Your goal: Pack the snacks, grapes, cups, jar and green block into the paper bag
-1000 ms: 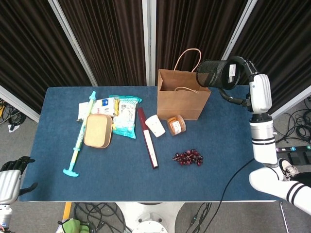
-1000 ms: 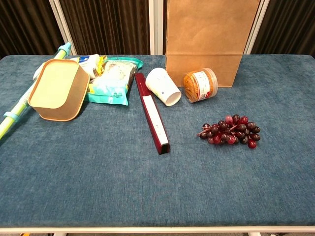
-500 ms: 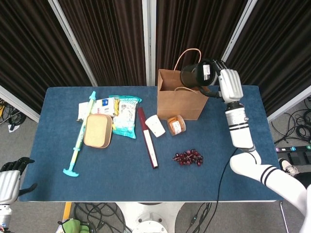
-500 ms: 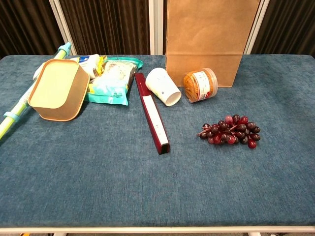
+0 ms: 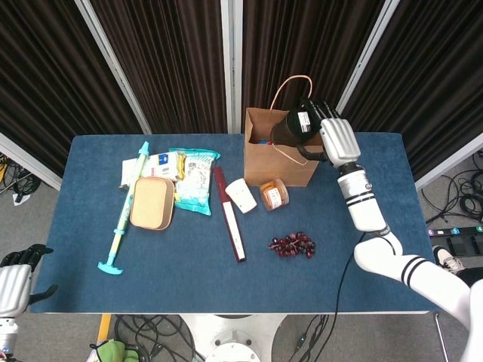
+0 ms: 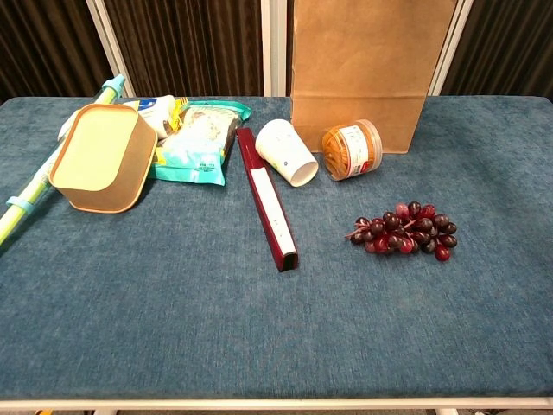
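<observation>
Over the last second our right hand (image 5: pixel 330 134) swung in from beyond the tabletop's right edge and came down at the far edge, carrying the black mesh cup (image 5: pixel 290 130) until it sat in the mouth of the paper bag (image 5: pixel 281 157). The fingers had opened wide around the cup's dark, perforated wall, letting it go. We judged this item nearly packed. Nothing else on the table had shifted in that time.

The bag was stiff brown kraft paper, standing upright at the middle of the far edge, with thin looped handles rising from its rim. Just in front of it lay the jar (image 6: pixel 351 150) on its side — clear plastic, orange contents, a printed label — and beside that the white paper cup (image 6: pixel 288 151), also tipped over. The grapes (image 6: pixel 403 231) were a loose, glossy dark-red bunch nearer the front, right of centre.

Towards the left edge we saw the crinkly snack packets (image 6: pixel 200 137) in teal and white, partly overlapped by a tan paper bowl (image 6: pixel 98 156) with smooth walls. A long maroon box (image 6: pixel 267 197), narrow and rigid, lay between the packets and the white cup. A slim teal-and-yellow plastic tool (image 5: pixel 126 205) ran along the left side.

Our left hand (image 5: pixel 16 275) hung off the front left corner, above tabletop level, fingers loosely apart and holding nothing. We could not pick out the green block in either view.
</observation>
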Controlling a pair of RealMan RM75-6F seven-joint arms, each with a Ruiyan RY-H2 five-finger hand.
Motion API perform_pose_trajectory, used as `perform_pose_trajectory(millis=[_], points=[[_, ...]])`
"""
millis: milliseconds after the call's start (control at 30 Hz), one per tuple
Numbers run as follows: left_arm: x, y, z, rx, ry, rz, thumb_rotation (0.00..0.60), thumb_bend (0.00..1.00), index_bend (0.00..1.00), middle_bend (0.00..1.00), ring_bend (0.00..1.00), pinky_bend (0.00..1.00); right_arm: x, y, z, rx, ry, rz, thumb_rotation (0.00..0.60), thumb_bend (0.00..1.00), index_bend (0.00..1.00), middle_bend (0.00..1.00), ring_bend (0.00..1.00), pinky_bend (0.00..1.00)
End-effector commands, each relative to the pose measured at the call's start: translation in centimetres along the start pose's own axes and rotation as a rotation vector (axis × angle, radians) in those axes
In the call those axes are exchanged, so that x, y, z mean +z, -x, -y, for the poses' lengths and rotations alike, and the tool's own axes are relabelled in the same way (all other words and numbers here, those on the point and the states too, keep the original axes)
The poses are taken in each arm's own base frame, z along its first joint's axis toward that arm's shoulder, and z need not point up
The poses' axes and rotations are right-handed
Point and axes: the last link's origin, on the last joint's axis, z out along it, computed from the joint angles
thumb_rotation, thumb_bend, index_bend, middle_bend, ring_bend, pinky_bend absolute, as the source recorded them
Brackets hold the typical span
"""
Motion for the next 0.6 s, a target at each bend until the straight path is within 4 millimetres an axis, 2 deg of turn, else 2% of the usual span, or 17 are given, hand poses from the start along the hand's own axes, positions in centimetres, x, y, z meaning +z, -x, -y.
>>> perform_pose_trajectory(millis=[33, 167, 267, 400, 467, 600], points=[[0.1, -0.1, -0.1, 0.002, 0.003, -0.004, 0.6, 0.04, 0.36, 0.35, 0.31, 0.26, -0.7, -1.0, 0.0, -0.001, -0.007, 0.004, 0.6, 0.18, 0.0, 0.0, 0.0, 0.06], [0.0, -0.2, -0.1, 0.003, 0.002, -0.008, 0.6, 0.04, 0.36, 0.35, 0.31, 0.26, -2.0, -2.5, 0.8, 0.049, -0.066, -0.053, 0.6, 0.16, 0.0, 0.0, 0.0, 0.06], [-0.1, -0.3, -0.1, 0.004, 0.001, -0.009, 0.6, 0.04, 0.36, 0.35, 0.31, 0.26, -4.0, -3.5, 1.8, 0.074, -0.172, -0.087, 0.6, 0.16, 0.0, 0.01, 0.0, 0.05], [-0.1, -0.4, -0.2, 0.004, 0.003, -0.012, 0.6, 0.04, 0.36, 0.35, 0.31, 0.26, -7.1, -4.1, 2.6, 0.063, -0.316, -0.132, 0.6, 0.16, 0.0, 0.12, 0.0, 0.08], [0.0, -0.4, -0.3, 0.004, 0.009, -0.016, 0.6, 0.04, 0.36, 0.35, 0.31, 0.26, -8.8, -4.2, 2.8, 0.066, -0.38, -0.146, 0.6, 0.16, 0.03, 0.19, 0.04, 0.15], [0.0, -0.5, -0.4, 0.004, 0.016, -0.019, 0.6, 0.04, 0.36, 0.35, 0.31, 0.26, -11.7, -3.9, 2.8, 0.101, -0.448, -0.118, 0.6, 0.16, 0.16, 0.3, 0.16, 0.31]])
